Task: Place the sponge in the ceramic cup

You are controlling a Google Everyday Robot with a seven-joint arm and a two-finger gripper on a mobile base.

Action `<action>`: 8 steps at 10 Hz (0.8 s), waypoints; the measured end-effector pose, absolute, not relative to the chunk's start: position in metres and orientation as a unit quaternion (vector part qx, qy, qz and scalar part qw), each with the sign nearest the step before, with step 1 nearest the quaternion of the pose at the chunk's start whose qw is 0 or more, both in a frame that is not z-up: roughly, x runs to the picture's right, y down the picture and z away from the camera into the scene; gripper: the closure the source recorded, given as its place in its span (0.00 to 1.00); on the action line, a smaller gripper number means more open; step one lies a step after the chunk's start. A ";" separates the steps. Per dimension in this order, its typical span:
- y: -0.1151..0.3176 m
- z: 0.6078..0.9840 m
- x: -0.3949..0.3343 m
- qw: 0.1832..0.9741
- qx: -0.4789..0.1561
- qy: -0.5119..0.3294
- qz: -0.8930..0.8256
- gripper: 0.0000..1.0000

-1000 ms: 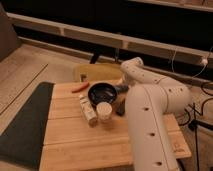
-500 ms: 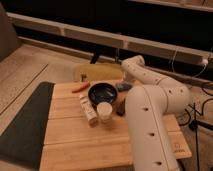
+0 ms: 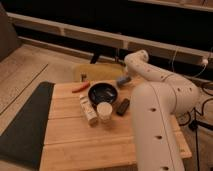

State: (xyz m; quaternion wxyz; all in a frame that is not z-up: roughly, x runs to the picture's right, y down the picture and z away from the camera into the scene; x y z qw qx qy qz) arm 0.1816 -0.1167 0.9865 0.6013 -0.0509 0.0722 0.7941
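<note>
Gripper (image 3: 123,82) looks pinched shut on sponge (image 3: 120,79), well behind ceramic cup (image 3: 104,110): lift straight up, clear black bowl (image 3: 103,93) btwn them, centre over cup b4 release.

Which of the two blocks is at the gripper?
The light-blue sponge, at the gripper behind the bowl; the dark block lies apart, by the cup.

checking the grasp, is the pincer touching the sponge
Cannot tell: camera view shows the pincer shut at the sponge beside the black bowl, contact itself unclear.

No readable text, label or number anywhere in view.
</note>
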 end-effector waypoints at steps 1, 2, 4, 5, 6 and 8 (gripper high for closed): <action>-0.128 0.970 0.179 0.606 -0.044 0.053 0.793 1.00; -0.134 0.952 0.174 0.614 -0.041 0.035 0.787 1.00; -0.128 0.926 0.161 0.638 -0.043 0.017 0.768 1.00; -0.118 0.913 0.159 0.659 -0.039 0.018 0.751 1.00; -0.109 0.902 0.161 0.676 -0.035 0.021 0.736 1.00; -0.094 0.879 0.164 0.703 -0.026 0.024 0.711 1.00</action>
